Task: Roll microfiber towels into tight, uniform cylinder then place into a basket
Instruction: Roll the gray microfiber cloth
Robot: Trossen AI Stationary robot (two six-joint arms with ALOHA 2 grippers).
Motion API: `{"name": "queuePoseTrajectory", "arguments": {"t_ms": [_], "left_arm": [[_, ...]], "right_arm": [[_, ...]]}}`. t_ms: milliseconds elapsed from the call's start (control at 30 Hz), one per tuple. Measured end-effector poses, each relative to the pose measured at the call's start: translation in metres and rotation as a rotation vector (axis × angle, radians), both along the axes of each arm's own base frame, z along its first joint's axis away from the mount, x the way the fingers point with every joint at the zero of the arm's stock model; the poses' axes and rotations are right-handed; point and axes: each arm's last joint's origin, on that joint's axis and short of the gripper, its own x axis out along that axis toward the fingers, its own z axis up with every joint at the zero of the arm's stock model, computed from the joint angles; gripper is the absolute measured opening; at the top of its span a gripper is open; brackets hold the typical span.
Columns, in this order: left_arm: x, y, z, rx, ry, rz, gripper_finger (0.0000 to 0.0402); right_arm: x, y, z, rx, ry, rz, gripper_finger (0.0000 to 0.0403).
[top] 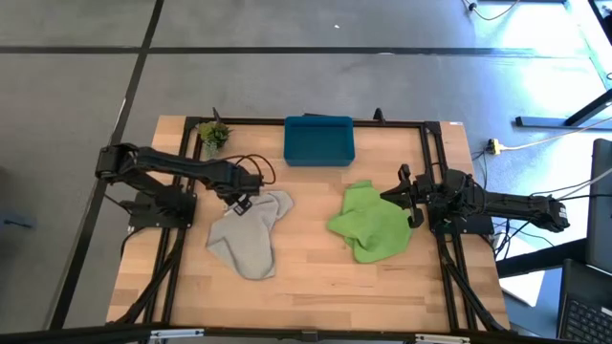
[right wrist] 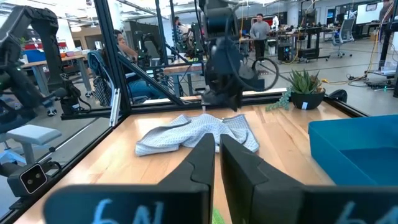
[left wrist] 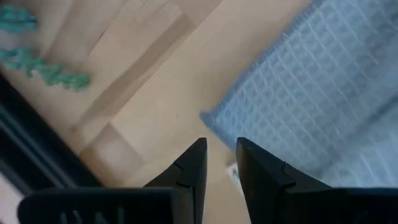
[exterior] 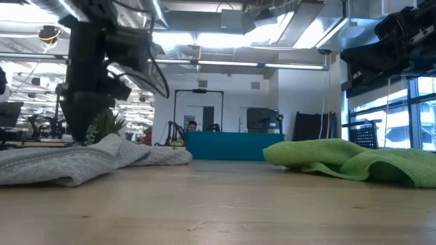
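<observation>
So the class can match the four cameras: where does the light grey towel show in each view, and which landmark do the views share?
High view: grey towel lies left of centre, under the left gripper.
Low view: grey towel lies at the left, in front.
Left wrist view: grey towel fills the right side.
Right wrist view: grey towel lies mid-table.
Shared landmark: the teal basket, though not in the left wrist view.

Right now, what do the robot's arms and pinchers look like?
Both arms are black and made of jointed segments, with thin black cables looping beside them. The left gripper and the right gripper each have two flat, dark, wedge-shaped fingers. Pale markings show on the right gripper's body.
</observation>
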Motion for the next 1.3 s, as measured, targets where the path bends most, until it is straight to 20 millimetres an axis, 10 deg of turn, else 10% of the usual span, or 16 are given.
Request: {"name": "queuePoseTrajectory", "arguments": {"t_ms": [1067,1300], "left_arm": [[-0.014,0.014,-0.037,-0.075,-0.093,-0.025,0.0080],[-0.012,0.014,-0.037,-0.087,-0.096,-0.100,0.0022]], "right_arm": [[0.000,0.000,0.000,0.003,0.000,0.000,0.0028],[0.000,0.000,0.000,-0.001,0.000,0.000,0.0028]]}}
